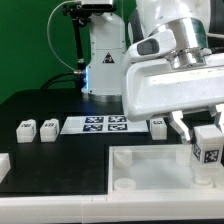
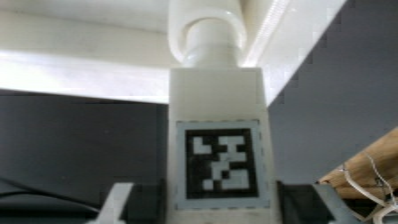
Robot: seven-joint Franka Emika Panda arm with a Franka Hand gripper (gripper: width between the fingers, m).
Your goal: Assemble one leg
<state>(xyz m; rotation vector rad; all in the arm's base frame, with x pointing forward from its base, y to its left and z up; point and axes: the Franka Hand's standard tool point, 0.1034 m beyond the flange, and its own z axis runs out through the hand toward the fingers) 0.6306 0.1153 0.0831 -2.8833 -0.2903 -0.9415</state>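
One leg [image 1: 207,150] in claw [image 1: 204,131], above tray [image 1: 150,172]

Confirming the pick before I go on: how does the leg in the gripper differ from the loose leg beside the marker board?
The held leg is clamped in the gripper; the loose leg lies free. The held leg is over the tray; the loose leg sits on the dark table beside the marker board. Both are small white blocks with black-and-white tags.
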